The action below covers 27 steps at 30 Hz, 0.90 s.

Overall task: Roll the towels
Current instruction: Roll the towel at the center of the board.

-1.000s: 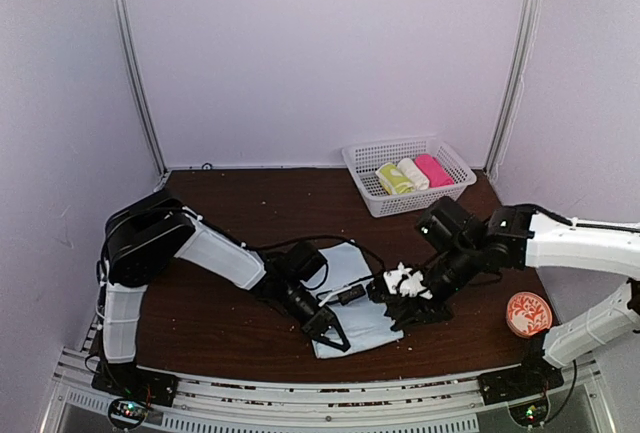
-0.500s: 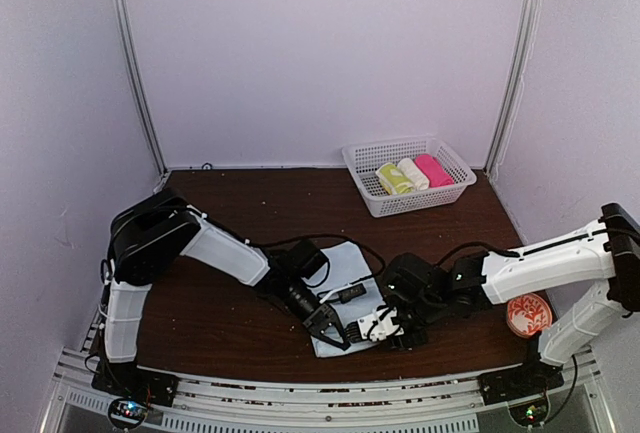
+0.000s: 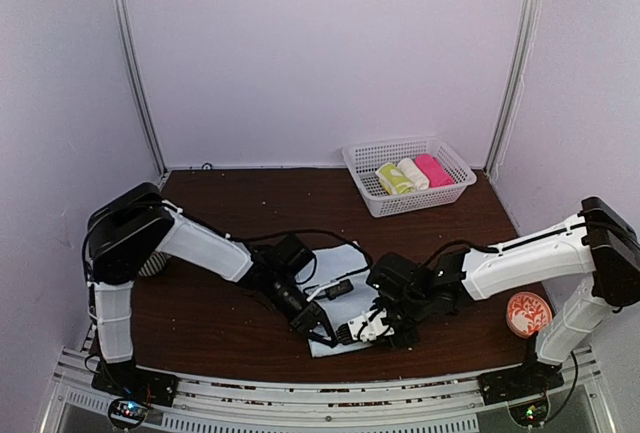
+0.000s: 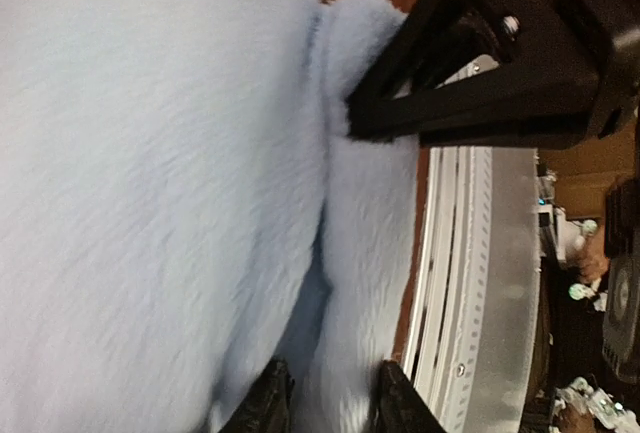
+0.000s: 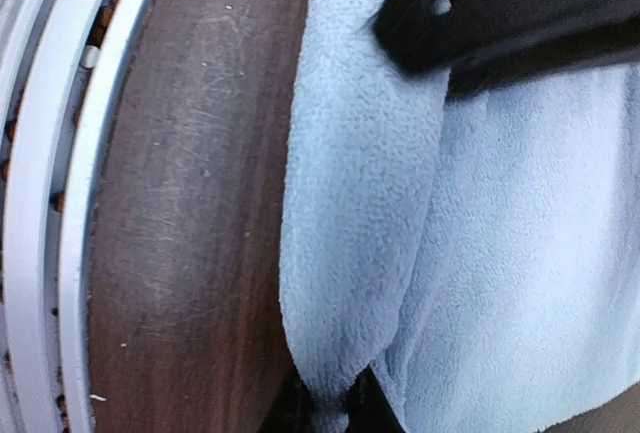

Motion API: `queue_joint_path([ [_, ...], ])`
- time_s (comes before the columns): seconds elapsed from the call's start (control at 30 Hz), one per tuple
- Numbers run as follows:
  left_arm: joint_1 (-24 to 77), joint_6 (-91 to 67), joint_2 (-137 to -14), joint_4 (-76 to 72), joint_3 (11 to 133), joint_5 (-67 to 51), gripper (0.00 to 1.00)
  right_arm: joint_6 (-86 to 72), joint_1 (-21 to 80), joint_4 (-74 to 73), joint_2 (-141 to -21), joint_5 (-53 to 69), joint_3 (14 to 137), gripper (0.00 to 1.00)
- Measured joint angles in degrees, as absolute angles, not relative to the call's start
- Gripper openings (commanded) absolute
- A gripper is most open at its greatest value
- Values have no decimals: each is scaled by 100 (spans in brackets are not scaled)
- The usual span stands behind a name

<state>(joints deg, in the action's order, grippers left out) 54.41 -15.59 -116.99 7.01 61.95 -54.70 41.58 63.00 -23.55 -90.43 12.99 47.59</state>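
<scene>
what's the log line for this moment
left claw: opening on blue towel, near edge | right claw: shut on same edge | towel: mostly flat

Pale blue towel (image 4: 150, 153): fleecy cloth, matt, short soft nap, pile rougher along the folded edge. Worktop (image 5: 190, 203): dark brown wood-look surface, smooth, low sheen, faint fine scratches. Front rail (image 5: 40, 153): pale brushed metal, slotted. Basket (image 3: 430, 196): white plastic lattice. Right arm shell (image 3: 520, 263): smooth white plastic.

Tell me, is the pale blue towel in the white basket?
No, the pale blue towel lies on the table near the front edge, while the basket at the back holds three rolls.
</scene>
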Motion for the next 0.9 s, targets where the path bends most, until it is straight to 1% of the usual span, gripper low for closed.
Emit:
queue_joint_path([
  [0.07, 5367, -1540, -11157, 827, 5833, -4893, 34, 4058, 6215, -2718, -9107, 1616, 4936, 5],
  [0.23, 5367, -1343, -9185, 825, 4978, -3004, 40, 3741, 5830, -3699, -9384, 2528, 5496, 5],
  [0.33, 5642, -1063, -8071, 604, 4606, -2086, 42, 3586, 5500, -4250, -9874, 3096, 6055, 5],
  [0.43, 6136, -690, -7513, 449, 4464, -1435, 42, 3505, 5004, -4799, -10595, 3795, 6689, 5],
  [0.53, 6785, -292, -7566, 510, 4578, -858, 42, 3568, 4633, -5433, -11323, 4431, 7258, 4],
  [0.67, 7439, 167, -8506, 753, 5181, -410, 41, 3625, 4397, -6093, -11904, 5028, 7682, 4],
  [0.77, 7616, 416, -9347, 860, 5610, -145, 42, 3625, 4390, -6329, -12040, 5144, 7787, 4],
  [0.9, 7616, 635, -10208, 1070, 6123, 220, 42, 3623, 4390, -6451, -12090, 5192, 7815, 5],
])
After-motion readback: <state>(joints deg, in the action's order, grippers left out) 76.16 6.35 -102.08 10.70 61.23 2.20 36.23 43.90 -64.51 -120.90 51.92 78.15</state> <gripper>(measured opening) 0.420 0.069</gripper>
